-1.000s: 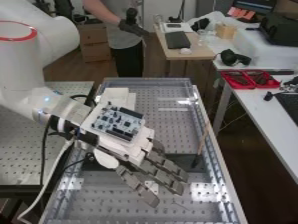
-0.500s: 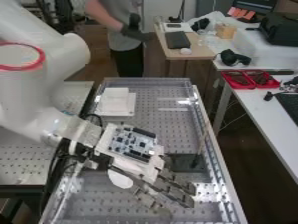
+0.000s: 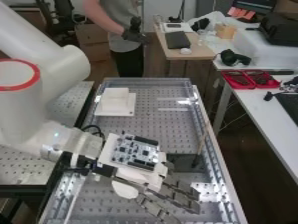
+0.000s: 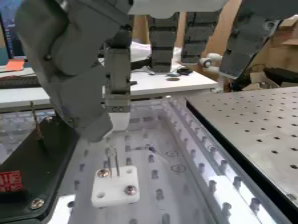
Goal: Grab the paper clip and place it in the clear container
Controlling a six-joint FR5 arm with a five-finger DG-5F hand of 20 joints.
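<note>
"Holes cover the surface (image 3: 166,120); where's the paper clip (image 4: 118,167)?"

"Upright in the white block (image 4: 114,194), below the hand (image 4: 80,95), whose fingers (image 4: 194,37) hang nearly straight, apart and empty."

"How will it handle?"

"Light, springy, likely slippery: pinch its 2 wires near the top, clear of the screws (image 4: 130,190)."

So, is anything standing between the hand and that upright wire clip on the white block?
Nothing visible stands between the hand and the wire clip. The black plate and the thin rod on it are off to one side of the white block.
</note>
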